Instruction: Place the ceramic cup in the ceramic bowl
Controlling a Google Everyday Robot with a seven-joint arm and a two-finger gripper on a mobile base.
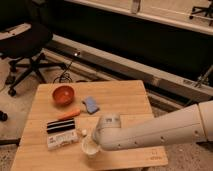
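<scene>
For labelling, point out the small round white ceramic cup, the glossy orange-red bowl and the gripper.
The white ceramic cup (89, 150), camera view, near side.
The orange-red bowl (63, 95), camera view, inside centre.
The gripper (94, 142), camera view, arm's tip at the cup.

Nothing readable anywhere; the pincer (93, 142) is at the ceramic cup (88, 149).
</scene>
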